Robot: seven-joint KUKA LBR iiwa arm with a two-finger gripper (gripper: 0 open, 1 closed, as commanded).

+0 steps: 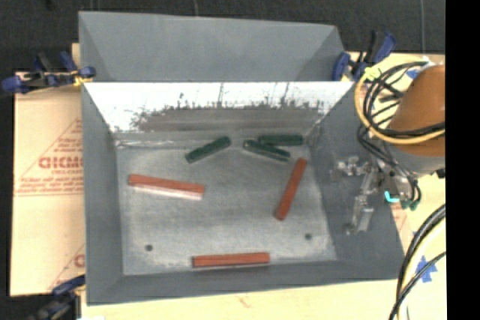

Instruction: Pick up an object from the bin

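Observation:
My gripper (pixel 355 195) hangs over the bin's right sloping wall, open, with nothing between its fingers. Nearest to it, on the bin floor to its left, a red-brown bar (pixel 291 189) lies tilted, close to upright. Two dark green bars (pixel 271 145) lie side by side near the back wall, just above that bar's upper end. Another red-brown bar (pixel 230 260) lies flat along the front edge of the floor.
A third dark green bar (pixel 208 149) lies at an angle at the back centre. A red-brown bar (pixel 166 186) with a pale underside lies at the left. The arm, with an orange cover and cables, comes in from the right.

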